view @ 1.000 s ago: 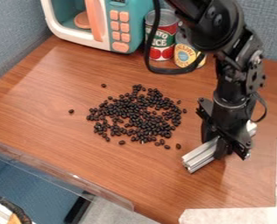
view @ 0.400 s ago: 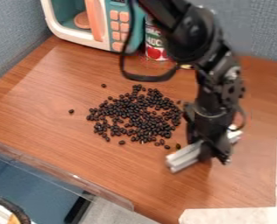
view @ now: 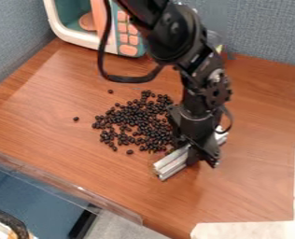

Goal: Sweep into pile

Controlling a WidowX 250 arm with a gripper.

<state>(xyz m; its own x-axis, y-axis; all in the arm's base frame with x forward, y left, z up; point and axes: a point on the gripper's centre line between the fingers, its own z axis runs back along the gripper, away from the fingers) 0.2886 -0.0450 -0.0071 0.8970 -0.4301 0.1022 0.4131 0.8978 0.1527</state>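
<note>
Black beans point(view: 137, 122) lie in a loose patch on the brown table, with stray ones at its left and upper left. My gripper point(view: 199, 148) hangs low at the patch's right edge, shut on a silver metal bar. The bar point(view: 171, 164) sticks out on both sides of the gripper, its near end at the lower right of the beans. Part of the patch's right side is hidden behind the gripper and arm.
A teal and white toy microwave point(view: 69, 23) stands at the back left. Behind the arm, a can point(view: 217, 41) is partly hidden. A clear edge strip point(view: 62, 183) runs along the table's lower left; pale sheets point(view: 249, 230) lie at the lower right.
The arm and gripper have moved left with the metal bar, up to the right side of the bean patch. The bar's near end now stands below the beans' lower right edge.
</note>
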